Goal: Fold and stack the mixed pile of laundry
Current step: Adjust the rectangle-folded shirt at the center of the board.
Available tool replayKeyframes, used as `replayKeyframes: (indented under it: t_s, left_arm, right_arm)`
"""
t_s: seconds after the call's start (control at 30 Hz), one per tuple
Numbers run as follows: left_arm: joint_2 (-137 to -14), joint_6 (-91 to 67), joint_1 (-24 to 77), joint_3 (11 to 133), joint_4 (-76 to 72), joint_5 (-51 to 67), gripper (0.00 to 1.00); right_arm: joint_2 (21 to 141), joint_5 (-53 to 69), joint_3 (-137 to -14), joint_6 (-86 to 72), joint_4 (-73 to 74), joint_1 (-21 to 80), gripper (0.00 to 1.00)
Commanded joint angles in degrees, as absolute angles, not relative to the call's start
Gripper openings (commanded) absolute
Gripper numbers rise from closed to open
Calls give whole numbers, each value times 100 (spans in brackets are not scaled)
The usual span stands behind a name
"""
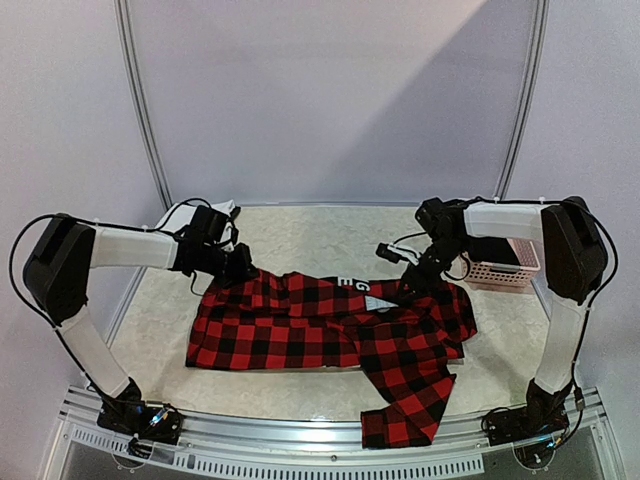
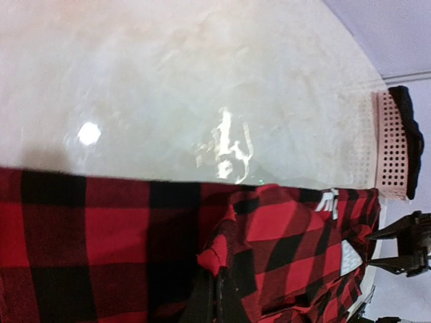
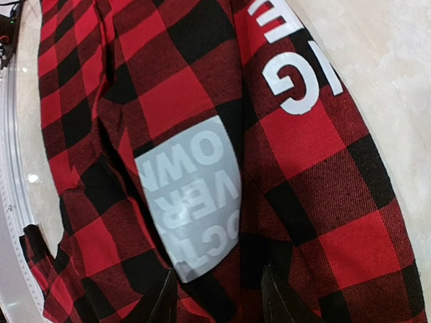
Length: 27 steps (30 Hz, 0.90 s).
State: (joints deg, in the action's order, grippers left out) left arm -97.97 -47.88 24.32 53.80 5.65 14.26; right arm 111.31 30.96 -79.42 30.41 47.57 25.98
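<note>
A red-and-black checked flannel shirt is seen spread flat across the table, white lettering and a grey printed patch displayed, one sleeve trailed toward the near edge.

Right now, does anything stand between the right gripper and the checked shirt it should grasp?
No, nothing visible does. The right gripper hangs directly over the checked shirt, jaws apart, with only cloth beneath them. The pink basket stands off to the right, out of the way.
</note>
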Motion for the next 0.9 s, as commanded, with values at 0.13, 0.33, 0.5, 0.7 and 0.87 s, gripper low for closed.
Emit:
replayKeyframes:
  t_s: [0.13,0.33,0.5,0.7,0.87]
  left_arm:
    - [-9851,-3420,2347,6619,2105,1213,0]
    - [-9893,-3136,2128,7046,2803,1161,0]
    - [-10105,-3001,1921,7268,3365,1514,0]
    - [-10484,-2917,1845,7216,3346,1685,1]
    - [-10441,-2944,1857,7024,3068,1587,14]
  right_arm:
    - [11502,2564,-7902,2963,4553,2968,42]
    - [11652,2450,-7884,2941,4570,2988,42]
    - [11786,2214,-7933,2843,4509,2996,41]
    - [11994,2049,-7998,2799,4542,3005,40]
    - [11983,1975,-7974,2797,4566,3000,39]
